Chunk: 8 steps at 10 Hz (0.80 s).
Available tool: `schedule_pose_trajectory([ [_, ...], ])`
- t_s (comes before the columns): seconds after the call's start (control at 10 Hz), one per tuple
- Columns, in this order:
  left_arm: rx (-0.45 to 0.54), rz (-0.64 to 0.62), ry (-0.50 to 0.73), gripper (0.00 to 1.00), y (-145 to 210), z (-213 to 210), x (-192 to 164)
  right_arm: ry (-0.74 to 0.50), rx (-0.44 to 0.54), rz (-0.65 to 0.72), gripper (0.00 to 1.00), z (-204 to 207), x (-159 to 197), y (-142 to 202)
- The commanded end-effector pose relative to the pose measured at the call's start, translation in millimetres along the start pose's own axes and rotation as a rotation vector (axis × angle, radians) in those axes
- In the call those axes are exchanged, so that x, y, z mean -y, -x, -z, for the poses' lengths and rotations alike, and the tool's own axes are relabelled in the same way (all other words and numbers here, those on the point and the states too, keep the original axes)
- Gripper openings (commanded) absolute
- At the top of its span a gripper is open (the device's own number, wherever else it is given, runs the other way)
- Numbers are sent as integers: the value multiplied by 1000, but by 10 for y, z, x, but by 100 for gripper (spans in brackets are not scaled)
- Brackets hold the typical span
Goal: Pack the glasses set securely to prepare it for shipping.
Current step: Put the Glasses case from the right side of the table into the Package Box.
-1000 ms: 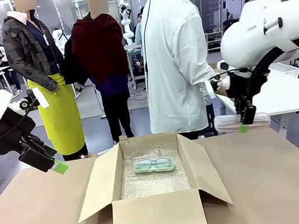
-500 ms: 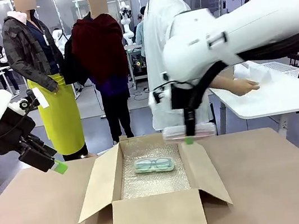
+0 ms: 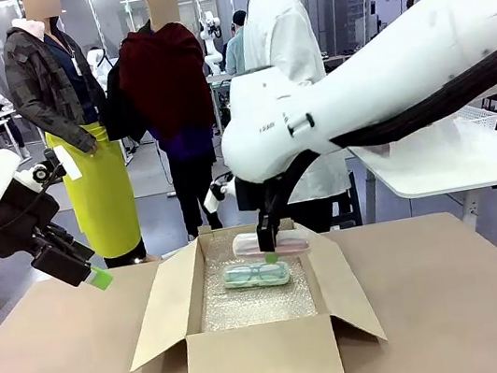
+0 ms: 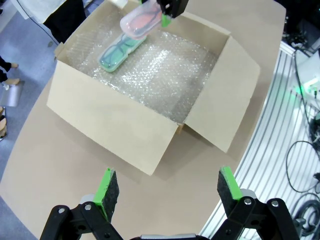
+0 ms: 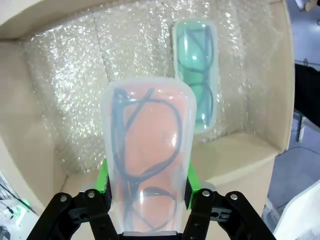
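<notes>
The mint green glasses case [image 3: 256, 275] lies on the bubble wrap in the open cardboard box [image 3: 262, 364], towards its far side. My right gripper [image 3: 270, 243] is shut on the pink glasses case [image 3: 269, 242] and holds it just above the mint one, by the far wall. In the right wrist view the pink case [image 5: 147, 150] sits between the green pads [image 5: 102, 182], spectacles visible inside, with the mint case [image 5: 196, 75] beyond it. My left gripper [image 3: 92, 273] hangs open over the table's left side. In its own view it [image 4: 167, 185] is empty, well clear of the box [image 4: 115, 120].
A person in a white coat [image 3: 291, 95] stands at the far side. A white side table [image 3: 453, 163] with a white basket [image 3: 479, 117] is at the right. Bare brown table [image 3: 466, 303] surrounds the box. The box flaps [image 3: 349, 284] stand open outward.
My right arm has swung left from beside the white side table, carrying the pink case over the box and lowering it. The left arm has not moved.
</notes>
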State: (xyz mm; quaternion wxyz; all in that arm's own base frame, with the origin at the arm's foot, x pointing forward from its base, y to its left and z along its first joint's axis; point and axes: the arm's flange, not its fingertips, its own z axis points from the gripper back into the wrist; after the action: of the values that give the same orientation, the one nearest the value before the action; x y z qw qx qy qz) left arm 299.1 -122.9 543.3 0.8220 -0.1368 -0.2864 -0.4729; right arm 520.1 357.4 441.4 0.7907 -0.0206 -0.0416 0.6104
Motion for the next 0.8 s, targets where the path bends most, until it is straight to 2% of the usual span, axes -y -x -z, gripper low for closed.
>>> schedule_pose_trajectory([
  [0.0,17,3,10,100,7,0,-3,-4,-33,-15,33,204,-11,-277],
  [0.2,17,3,10,100,7,0,-3,-71,-22,-62,33,466,-49,-372],
  [0.7,17,3,10,100,7,0,-3,-128,5,-99,33,985,-80,-359],
])
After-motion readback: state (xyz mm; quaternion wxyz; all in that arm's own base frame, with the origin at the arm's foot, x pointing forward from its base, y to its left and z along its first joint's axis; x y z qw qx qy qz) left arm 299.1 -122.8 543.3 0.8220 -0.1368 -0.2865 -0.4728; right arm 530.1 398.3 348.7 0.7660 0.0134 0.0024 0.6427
